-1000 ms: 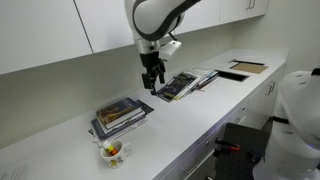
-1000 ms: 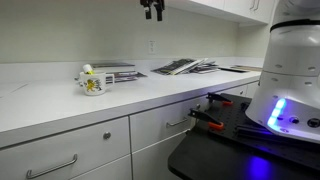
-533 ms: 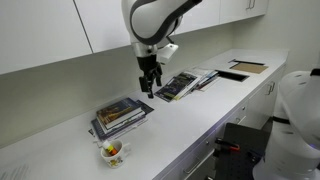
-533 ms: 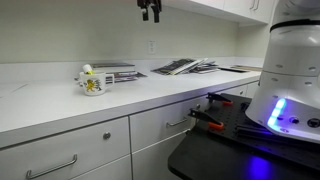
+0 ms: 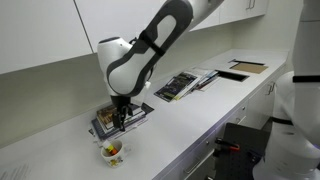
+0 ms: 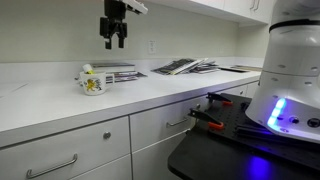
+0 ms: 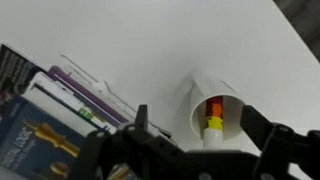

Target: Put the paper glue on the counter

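The paper glue stands inside a small white cup; it has a pale body with a yellow, orange and red end. The cup stands on the white counter near its front edge, in both exterior views. The glue's tip pokes above the cup's rim. My gripper is open and empty, with its fingers on either side of the cup and above it. It hangs just over the cup in an exterior view and well above it in an exterior view.
A stack of books lies right behind the cup, and also shows in the wrist view. More books and magazines are spread further along the counter. A dark pad lies at the far end. Wall cabinets hang above.
The arm has swung from above the spread magazines to above the cup and come down towards it. The gripper stays open. Nothing on the counter has moved.
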Controlling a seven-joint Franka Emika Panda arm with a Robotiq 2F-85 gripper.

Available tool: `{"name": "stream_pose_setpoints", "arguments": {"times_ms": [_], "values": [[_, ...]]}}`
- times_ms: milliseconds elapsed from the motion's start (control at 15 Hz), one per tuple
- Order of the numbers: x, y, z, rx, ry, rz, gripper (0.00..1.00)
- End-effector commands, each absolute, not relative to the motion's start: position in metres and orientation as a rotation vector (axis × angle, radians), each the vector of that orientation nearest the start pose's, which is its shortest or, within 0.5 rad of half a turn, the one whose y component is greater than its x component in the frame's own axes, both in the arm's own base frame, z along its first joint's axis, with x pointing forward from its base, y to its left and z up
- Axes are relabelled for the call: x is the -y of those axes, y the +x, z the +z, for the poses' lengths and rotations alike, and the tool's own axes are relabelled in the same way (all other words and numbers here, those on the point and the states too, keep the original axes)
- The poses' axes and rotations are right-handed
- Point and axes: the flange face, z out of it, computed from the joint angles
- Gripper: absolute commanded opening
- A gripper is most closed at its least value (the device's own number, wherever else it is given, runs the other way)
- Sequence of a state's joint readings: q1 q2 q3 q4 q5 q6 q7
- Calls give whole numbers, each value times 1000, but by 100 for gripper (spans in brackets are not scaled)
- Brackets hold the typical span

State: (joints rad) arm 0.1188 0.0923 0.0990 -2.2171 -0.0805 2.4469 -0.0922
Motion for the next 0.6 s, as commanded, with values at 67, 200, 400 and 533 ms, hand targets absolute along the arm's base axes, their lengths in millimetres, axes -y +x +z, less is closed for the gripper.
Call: {"name": "stream_pose_setpoints", "arguments": {"times_ms": [67, 200, 400, 533], "values": [[-146, 587, 309, 628, -3093, -226, 100], [-156, 602, 296, 639, -3090, -223, 80], [-170, 616, 290, 666, -3086, -232, 67], [-180, 619, 290, 684, -3091, -239, 77]]}}
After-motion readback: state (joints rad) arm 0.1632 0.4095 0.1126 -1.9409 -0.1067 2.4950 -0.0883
